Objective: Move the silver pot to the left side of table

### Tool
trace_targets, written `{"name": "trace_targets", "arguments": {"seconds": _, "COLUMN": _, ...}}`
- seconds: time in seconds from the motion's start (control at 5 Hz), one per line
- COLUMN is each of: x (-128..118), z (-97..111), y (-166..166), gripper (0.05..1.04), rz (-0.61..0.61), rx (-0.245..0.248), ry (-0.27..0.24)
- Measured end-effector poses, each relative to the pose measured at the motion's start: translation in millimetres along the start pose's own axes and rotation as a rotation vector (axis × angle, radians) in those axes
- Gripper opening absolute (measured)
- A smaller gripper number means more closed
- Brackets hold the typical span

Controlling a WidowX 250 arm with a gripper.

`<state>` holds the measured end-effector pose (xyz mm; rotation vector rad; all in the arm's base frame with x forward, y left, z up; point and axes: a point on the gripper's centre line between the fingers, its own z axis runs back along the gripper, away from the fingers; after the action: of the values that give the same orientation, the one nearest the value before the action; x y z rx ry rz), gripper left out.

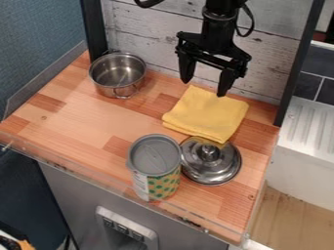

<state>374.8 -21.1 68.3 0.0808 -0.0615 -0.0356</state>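
Observation:
The silver pot [118, 75] stands upright at the back left of the wooden table [85, 127], its open top facing up and a loop handle on its near side. My gripper [204, 88] hangs over the back of the table, to the right of the pot and above the far edge of a yellow cloth. Its two fingers are spread apart, open, with nothing between them.
A folded yellow cloth [207, 113] lies right of centre. In front of it are a metal lid [211, 161] with a knob and a tall can [155, 167] beside it. Low clear edging [117, 180] runs along the table's front, and dark posts rise at the back corners.

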Motion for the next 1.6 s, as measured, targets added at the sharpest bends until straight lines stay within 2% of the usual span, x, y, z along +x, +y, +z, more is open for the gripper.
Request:
{"name": "trace_targets", "arguments": {"seconds": 0.2, "x": -3.3, "z": -13.4, "y": -1.3, "gripper": 0.999, "rz": 0.003, "rx": -0.003, "ry": 0.039}}
{"name": "trace_targets", "arguments": {"seconds": 0.4, "x": 3.3, "z": -28.5, "y": 23.3, "gripper": 0.999, "rz": 0.093, "rx": -0.022, "ry": 0.066}}
{"name": "trace_targets", "arguments": {"seconds": 0.6, "x": 16.1, "z": -36.1, "y": 69.1, "gripper": 0.999, "rz": 0.22, "rx": -0.024, "ry": 0.061}}
{"name": "trace_targets", "arguments": {"seconds": 0.8, "x": 28.5, "z": -39.4, "y": 102.0, "gripper": 0.999, "rz": 0.278, "rx": -0.006, "ry": 0.029}}
{"name": "trace_targets", "arguments": {"seconds": 1.0, "x": 27.5, "z": -38.3, "y": 122.6, "gripper": 0.999, "rz": 0.305, "rx": 0.016, "ry": 0.021}}
{"name": "trace_targets", "arguments": {"seconds": 1.2, "x": 27.8, "z": -46.8, "y": 127.8, "gripper": 0.965, "rz": 0.295, "rx": 0.047, "ry": 0.019}}
{"name": "trace_targets", "arguments": {"seconds": 1.4, "x": 22.7, "z": -67.0, "y": 130.4, "gripper": 0.685, "rz": 0.308, "rx": 0.055, "ry": 0.057}}
{"name": "trace_targets", "arguments": {"seconds": 1.6, "x": 18.1, "z": -72.4, "y": 134.0, "gripper": 0.376, "rz": 0.318, "rx": 0.054, "ry": 0.067}}
